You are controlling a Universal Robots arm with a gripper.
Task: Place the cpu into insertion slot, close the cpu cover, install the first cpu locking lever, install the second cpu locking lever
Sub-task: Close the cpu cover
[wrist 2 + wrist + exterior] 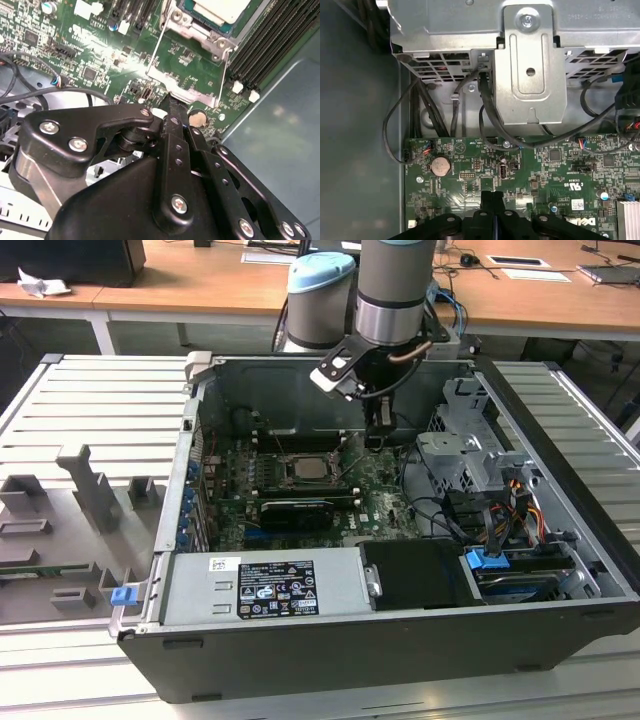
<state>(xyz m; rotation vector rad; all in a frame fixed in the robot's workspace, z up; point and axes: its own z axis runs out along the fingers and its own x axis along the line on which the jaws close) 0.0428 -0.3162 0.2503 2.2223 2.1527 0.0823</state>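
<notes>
The cpu (305, 468), a pale silvery square, lies in the socket in the middle of the green motherboard; in the second wrist view the cpu (220, 9) sits flat in the socket. The cpu cover (182, 89), a thin metal frame with an open window, stands tilted up from the socket's edge toward my gripper. My gripper (381, 430) hangs just to the exterior view's right of the socket. In both wrist views the gripper (172, 100) (493, 194) is shut with nothing between its fingers, its tips at the cover's free edge.
A graphics card (295, 510) lies in front of the socket, with the power supply (265, 585) nearer still. The metal drive cage (470, 455) and cables (470, 510) crowd the exterior view's right. Memory slots (275, 45) flank the socket. A coin battery (440, 165) sits on the board.
</notes>
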